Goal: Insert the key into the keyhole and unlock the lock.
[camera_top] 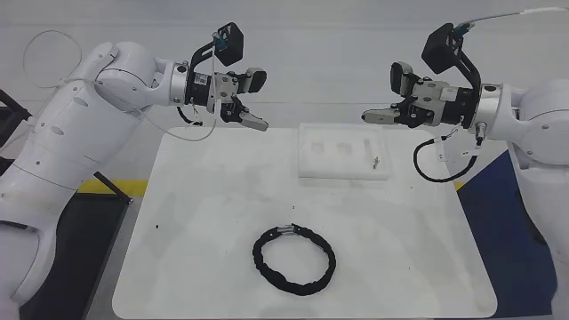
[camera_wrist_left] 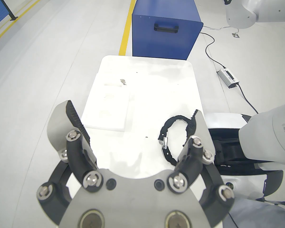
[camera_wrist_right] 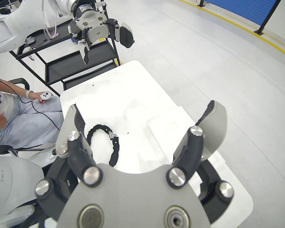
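A black cable lock (camera_top: 293,260) lies coiled in a ring near the table's front edge, its silver lock end (camera_top: 284,228) facing the back. It also shows as the lock (camera_wrist_left: 167,141) and lock (camera_wrist_right: 114,143). A small key (camera_top: 376,156) rests on a white foam tray (camera_top: 342,167) at the back of the table. The key (camera_wrist_left: 122,81) sits near the far end of the tray (camera_wrist_left: 106,115). My left gripper (camera_top: 253,102) hovers open over the table's back left corner. My right gripper (camera_top: 384,98) hangs open by the tray's right end. Both hold nothing.
The white table (camera_top: 196,258) has rounded corners. A blue cabinet (camera_wrist_left: 166,29) stands beyond its right side, and a black shelf cart (camera_wrist_right: 85,65) beyond its left. A power adapter (camera_wrist_left: 228,78) with cables lies on the floor.
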`<state>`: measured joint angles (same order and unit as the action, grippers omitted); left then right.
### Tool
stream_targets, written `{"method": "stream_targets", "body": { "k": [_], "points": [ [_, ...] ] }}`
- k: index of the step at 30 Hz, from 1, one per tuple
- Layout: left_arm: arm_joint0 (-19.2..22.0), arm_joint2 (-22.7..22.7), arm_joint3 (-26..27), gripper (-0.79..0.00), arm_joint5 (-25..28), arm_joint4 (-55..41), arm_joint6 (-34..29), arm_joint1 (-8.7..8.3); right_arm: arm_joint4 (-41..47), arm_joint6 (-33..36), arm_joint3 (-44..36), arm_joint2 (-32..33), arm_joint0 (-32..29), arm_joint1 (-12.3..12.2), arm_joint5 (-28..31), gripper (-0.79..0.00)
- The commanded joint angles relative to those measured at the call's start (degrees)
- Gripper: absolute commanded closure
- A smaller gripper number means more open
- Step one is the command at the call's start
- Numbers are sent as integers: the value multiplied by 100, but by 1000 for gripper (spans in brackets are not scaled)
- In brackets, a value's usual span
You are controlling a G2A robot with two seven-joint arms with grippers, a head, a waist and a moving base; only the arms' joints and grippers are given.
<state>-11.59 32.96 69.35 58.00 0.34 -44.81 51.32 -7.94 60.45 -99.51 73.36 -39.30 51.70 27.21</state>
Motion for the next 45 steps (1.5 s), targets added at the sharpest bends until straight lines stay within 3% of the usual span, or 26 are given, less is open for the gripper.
{"method": "stream_targets", "body": {
  "k": [1,16,21,29,45],
  "points": [
    [0,0,0,-784,0,0,0,0,0,0,0,0,0,0,0,-784],
    [0,0,0,-785,0,0,0,0,-89,-80,54,-7,-62,-2,-31,-785],
    [0,0,0,-785,0,0,0,0,-702,-228,382,-74,-275,-29,-101,-785],
    [0,0,0,-785,0,0,0,0,-707,-469,1150,-147,-626,-40,-292,-785],
    [0,0,0,-785,0,0,0,0,-1392,-847,2027,-1005,-486,178,-2082,-785]
  ]
}}
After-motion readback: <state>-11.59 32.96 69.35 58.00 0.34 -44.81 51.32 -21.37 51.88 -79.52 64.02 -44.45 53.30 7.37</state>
